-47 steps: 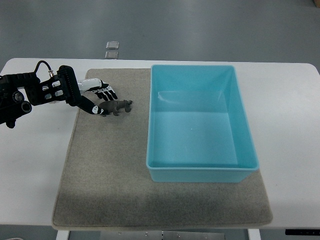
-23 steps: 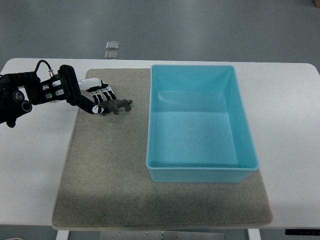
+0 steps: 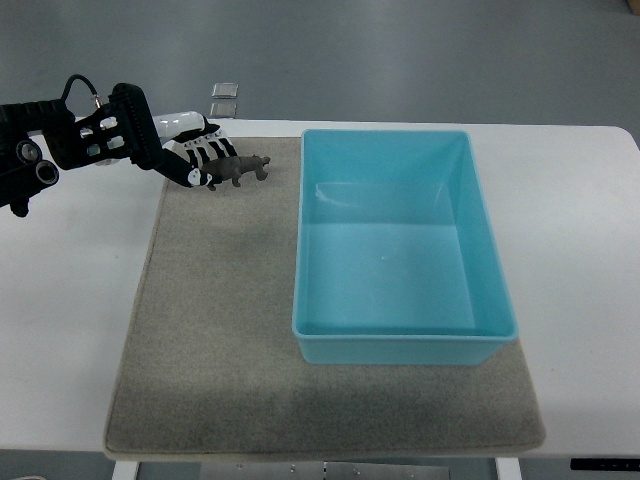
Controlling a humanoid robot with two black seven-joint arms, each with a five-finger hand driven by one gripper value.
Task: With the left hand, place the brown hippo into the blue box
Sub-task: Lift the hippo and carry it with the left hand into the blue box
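Hippo (image 3: 243,168) sits clamped in your left hand (image 3: 196,162), its length pointing at the box (image 3: 404,340), which lies just right.

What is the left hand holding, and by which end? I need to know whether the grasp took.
The left hand holds the hippo by its rear end; the head end sticks out toward the box.
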